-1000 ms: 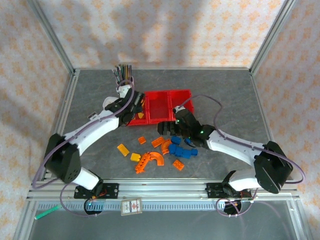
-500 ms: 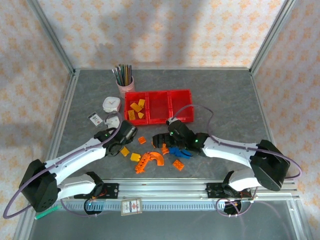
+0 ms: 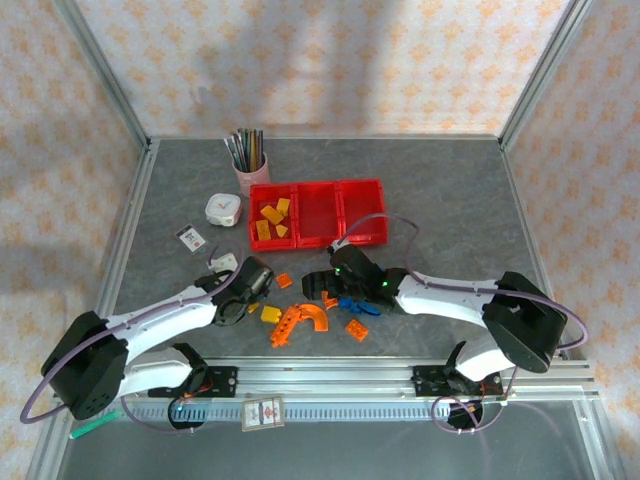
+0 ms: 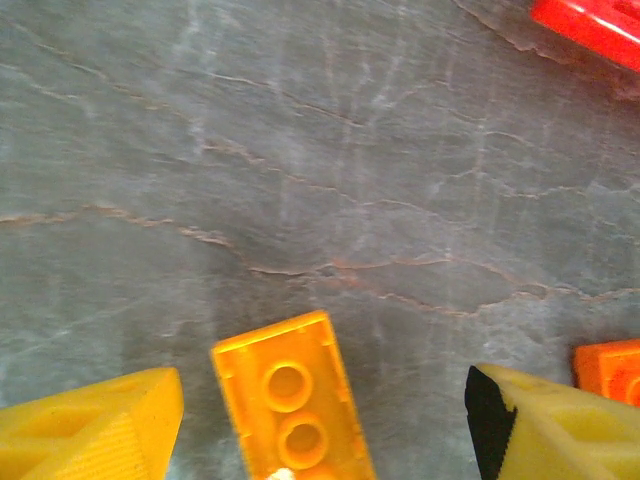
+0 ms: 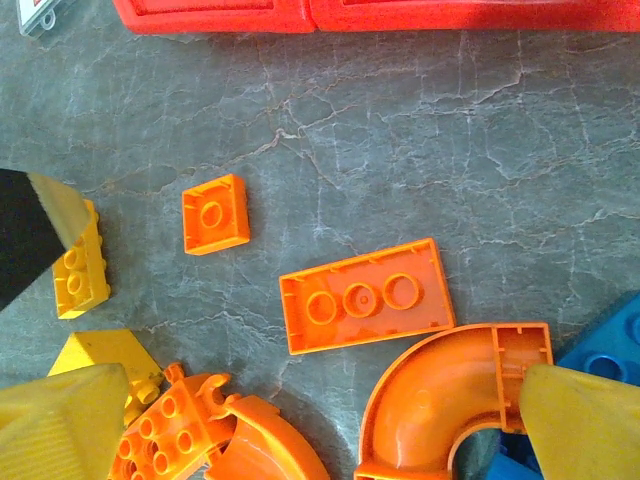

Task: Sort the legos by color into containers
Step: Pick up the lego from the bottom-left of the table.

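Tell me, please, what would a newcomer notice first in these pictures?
The row of red bins at mid-table strikes first, with yellow legos in its left compartment. In front lie loose legos, orange, yellow and blue, and the left end effector and right end effector hang open low over them.

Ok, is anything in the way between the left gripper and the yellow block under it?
Nothing visible. The yellow block lies on the table between the fingers of the open left gripper, with a gap on each side. The nearest other piece, an orange block, sits outside the right finger.
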Tool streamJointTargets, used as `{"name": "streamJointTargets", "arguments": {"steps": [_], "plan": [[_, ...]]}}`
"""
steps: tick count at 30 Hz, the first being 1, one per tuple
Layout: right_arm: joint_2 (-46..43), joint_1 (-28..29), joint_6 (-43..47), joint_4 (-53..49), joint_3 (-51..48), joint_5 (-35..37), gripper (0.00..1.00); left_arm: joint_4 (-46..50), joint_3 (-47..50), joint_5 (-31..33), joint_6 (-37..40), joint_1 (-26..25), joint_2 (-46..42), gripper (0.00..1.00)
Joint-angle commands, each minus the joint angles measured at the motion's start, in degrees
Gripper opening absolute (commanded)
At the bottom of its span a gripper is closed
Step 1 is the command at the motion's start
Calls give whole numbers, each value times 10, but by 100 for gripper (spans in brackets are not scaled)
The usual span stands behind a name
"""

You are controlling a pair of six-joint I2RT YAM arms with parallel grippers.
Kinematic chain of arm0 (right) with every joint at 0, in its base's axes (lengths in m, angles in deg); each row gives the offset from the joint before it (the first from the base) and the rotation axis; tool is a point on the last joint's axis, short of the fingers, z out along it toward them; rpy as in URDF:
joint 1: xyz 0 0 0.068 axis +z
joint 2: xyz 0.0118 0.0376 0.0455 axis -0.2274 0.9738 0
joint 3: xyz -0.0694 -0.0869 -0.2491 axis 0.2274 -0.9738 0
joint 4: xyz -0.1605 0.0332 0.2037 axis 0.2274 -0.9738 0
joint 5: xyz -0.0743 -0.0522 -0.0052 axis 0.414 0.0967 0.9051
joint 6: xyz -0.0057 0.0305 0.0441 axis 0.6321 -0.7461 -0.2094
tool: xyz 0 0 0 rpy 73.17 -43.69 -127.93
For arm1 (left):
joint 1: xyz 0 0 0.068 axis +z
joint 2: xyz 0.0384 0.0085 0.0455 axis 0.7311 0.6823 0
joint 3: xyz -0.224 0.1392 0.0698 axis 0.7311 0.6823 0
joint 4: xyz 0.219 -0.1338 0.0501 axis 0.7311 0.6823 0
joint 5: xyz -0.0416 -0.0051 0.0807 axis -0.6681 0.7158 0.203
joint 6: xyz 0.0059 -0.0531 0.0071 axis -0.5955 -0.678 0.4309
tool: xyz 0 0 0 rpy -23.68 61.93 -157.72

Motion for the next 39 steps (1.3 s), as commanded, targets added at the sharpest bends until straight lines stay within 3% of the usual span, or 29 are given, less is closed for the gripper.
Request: {"name": "streamJointTargets", "arguments": {"steps": [1,9,24,32,39], "plan": [[1,3,5,9,-4,24,100,-40,2,-8,-11,-5,27,76],[4,3,2,14,-9,19,100,-44,6,6,-17,-7,71,68],[8,3,-3,15,0,11,100,-75,35,-7,-13,-8,65,35],[-9,2,-6,16,3,6,100,-31,-2,30,6,-8,18,32],[-33,-40,-9,4,7,-2,100,19,-138,105,92,20,23,32]]}}
